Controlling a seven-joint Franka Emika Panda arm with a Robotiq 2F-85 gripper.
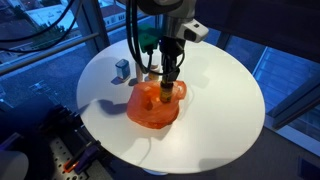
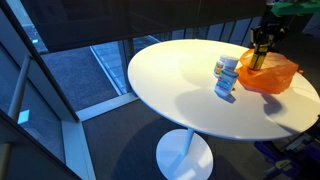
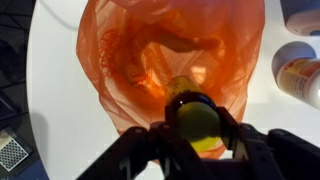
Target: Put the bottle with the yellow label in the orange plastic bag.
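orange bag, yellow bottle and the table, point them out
orange bag (image 3: 130,60), wrist view, its crumpled left side
yellow bottle (image 3: 198,128), wrist view, its yellow middle
table (image 2: 170,80), an exterior view, bare white top

**PINCER STATUS: AT BAG MOUTH**

My pincer (image 1: 170,88) points straight down, tips inside the open mouth of the orange plastic bag (image 1: 150,110). The bag lies near the middle of the round white table (image 1: 225,90). A small container (image 1: 122,68) stands apart from the bag.

Bottle (image 3: 198,120) in tool (image 3: 198,136), over bag (image 3: 130,60) mouth
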